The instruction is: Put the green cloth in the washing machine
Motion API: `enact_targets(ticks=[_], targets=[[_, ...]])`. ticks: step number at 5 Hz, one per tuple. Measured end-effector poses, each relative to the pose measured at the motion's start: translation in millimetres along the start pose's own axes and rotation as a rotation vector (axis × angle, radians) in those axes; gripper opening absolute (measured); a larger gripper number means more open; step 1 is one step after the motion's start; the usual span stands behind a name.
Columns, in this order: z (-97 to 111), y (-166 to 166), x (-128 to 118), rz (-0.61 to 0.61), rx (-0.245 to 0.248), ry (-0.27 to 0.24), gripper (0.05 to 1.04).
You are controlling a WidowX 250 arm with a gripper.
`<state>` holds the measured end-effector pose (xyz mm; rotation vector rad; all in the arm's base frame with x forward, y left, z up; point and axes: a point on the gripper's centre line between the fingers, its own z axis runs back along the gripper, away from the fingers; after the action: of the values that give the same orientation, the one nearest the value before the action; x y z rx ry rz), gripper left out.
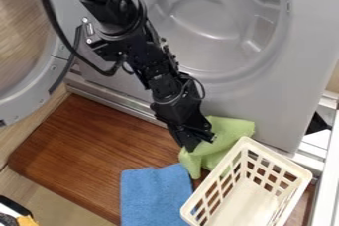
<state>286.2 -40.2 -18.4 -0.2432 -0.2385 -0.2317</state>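
The black robot pincer [200,140] is down at the crumpled light-green fabric cloth [230,130], touching it; I cannot tell how far open it is or whether it grips. The cloth is outside the grey metal washing machine [265,108], near the flat blue fabric cloth [155,195] and cream plastic lattice basket [248,202]
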Motion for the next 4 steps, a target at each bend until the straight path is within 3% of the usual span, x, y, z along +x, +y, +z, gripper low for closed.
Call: enact_targets(ticks=[2, 3, 4], targets=[[34.1, -5.8, 7.8, -0.006, 0.03, -0.07, 0.072], [64.3, -11.7, 12.9, -0.022, 0.105, -0.084, 0.072], [97.4, -11.0, 25.4, -0.018, 0.128, -0.194, 0.072]])
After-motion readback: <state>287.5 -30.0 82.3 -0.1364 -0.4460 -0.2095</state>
